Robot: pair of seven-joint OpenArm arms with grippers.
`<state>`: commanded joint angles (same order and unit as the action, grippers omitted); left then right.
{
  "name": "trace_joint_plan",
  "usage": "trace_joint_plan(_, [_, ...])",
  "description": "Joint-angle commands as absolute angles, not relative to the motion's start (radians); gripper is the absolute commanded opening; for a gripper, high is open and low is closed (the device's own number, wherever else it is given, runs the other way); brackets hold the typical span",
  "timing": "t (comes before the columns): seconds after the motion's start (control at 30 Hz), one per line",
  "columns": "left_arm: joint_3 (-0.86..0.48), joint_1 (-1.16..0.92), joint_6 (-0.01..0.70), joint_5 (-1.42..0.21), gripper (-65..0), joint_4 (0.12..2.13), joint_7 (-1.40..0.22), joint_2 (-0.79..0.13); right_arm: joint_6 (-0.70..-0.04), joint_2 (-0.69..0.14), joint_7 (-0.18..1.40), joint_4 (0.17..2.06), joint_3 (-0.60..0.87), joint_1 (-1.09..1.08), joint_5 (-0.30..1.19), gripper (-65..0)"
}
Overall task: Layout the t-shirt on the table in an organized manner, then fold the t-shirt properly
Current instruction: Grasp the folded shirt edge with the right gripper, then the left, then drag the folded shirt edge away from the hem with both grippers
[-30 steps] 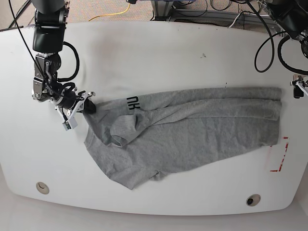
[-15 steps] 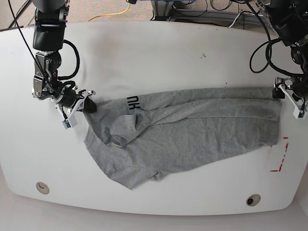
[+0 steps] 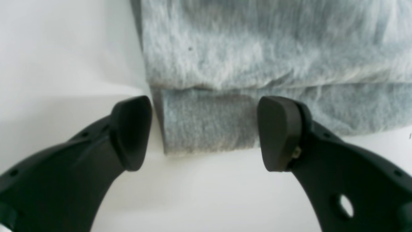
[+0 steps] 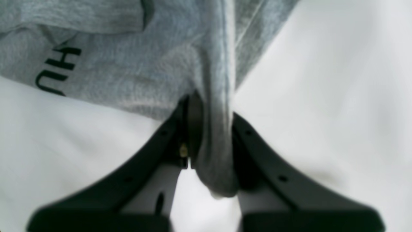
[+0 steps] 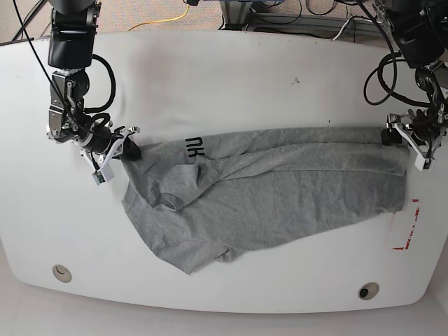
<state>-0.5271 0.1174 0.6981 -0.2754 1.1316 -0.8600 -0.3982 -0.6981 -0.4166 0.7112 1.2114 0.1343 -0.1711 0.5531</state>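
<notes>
The heather-grey t-shirt [image 5: 280, 196] lies wrinkled and partly folded over itself across the middle of the white table [image 5: 224, 84], with dark lettering [image 5: 194, 148] near its left end. At that left end my right gripper [image 5: 120, 150] is shut on a bunched fold of the shirt [image 4: 212, 141], and the lettering [image 4: 58, 71] shows just beyond it. My left gripper [image 5: 403, 143] is at the shirt's upper right corner. It is open, with its fingers [image 3: 132, 132] straddling the hemmed corner of the t-shirt [image 3: 206, 122] low over the tabletop.
A red-taped rectangle mark [image 5: 408, 227] sits just right of the shirt's lower right corner. Two round grommet holes [image 5: 61, 273] [image 5: 367, 290] lie near the front edge. Cables run beyond the table's far edge.
My left gripper has come in from the right edge to the shirt's upper right corner. My right gripper has drawn the shirt's left end slightly up and to the left.
</notes>
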Motion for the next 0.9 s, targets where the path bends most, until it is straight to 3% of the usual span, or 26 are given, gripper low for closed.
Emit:
trace_joint_plan(0.13, [-0.495,0.113,0.698,-0.274,-41.1,1.109,-0.842,-0.398,-0.698,-0.417,0.725,1.211,0.137,-0.171,0.553,-64.2])
trace_joint_plan(0.17, [-0.49,0.111,0.698,-0.272,-50.6,1.102,-0.839,-0.398,-0.698,-0.417,0.725,1.211,0.137,-0.171,0.553,-64.2])
trace_joint_plan(0.23, [-0.486,0.108,0.698,-0.272,-61.7,1.09,-0.839,-0.4,-0.698,-0.417,0.727,1.211,0.137,-0.171,0.553,-64.2])
trace_joint_plan(0.27, [-0.486,0.101,0.698,-0.272,-64.6,1.084,-0.839,-0.4,-0.698,-0.418,0.727,1.211,0.137,-0.171,0.553,-64.2])
trace_joint_plan(0.43, [-0.484,0.067,0.698,-0.272,-65.0,1.101,-0.843,-0.4,-0.698,-0.421,0.728,1.211,0.137,-0.166,0.553,-64.2])
trace_joint_plan(0.7, [-0.487,-0.073,0.698,-0.278,-65.0,1.322,-0.928,-0.383,-0.698,-0.449,0.769,1.222,0.145,-0.09,0.555,-64.4])
trace_joint_plan(0.9, [-0.49,-0.177,0.698,-0.277,-65.0,1.483,-1.0,-0.366,-0.698,-0.44,0.866,1.377,0.291,0.039,0.555,-64.4])
